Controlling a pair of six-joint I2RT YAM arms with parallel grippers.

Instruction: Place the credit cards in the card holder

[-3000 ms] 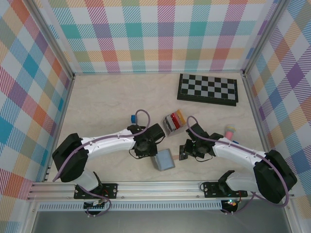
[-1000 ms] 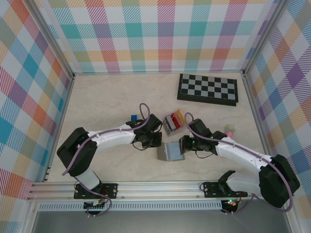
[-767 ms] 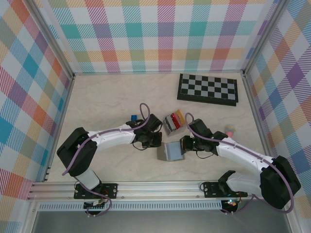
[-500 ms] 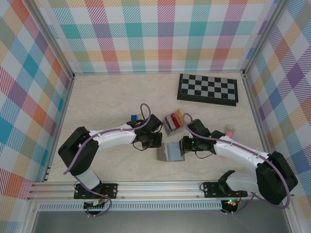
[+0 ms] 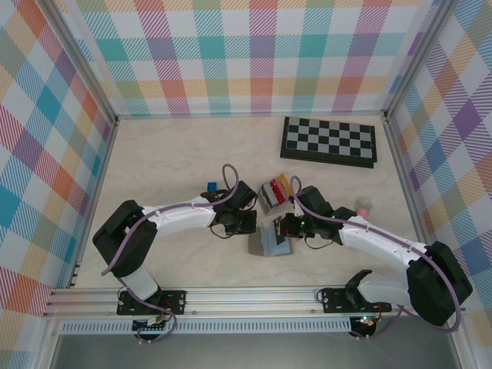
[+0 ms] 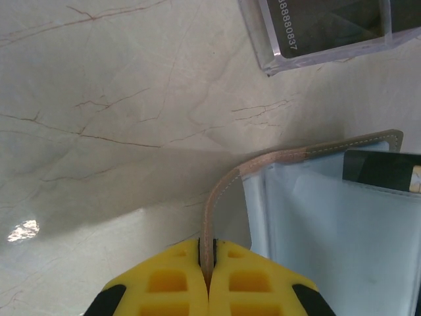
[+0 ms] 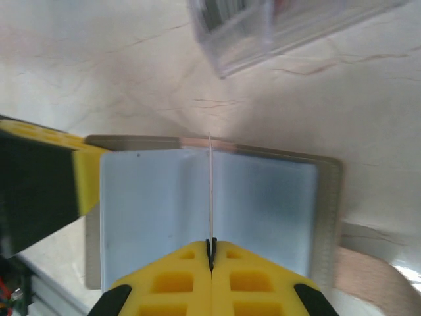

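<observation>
Left arm (image 5: 177,218) stretched low across pale marble-look tabletop (image 5: 169,154) toward centre. Left jaws pinched shut on tan stitched edge of flat grey folding card holder (image 6: 329,230), flap curved upward. Right arm (image 5: 377,241) extends in from opposite side, wrist tipped down. Right jaws clamped on thin plastic credit card (image 7: 210,191), seen edge-on, upright over holder's open inside. Black card (image 6: 380,172) is the one in right jaws. Clear plastic card rack (image 5: 275,192) just beyond holder.
</observation>
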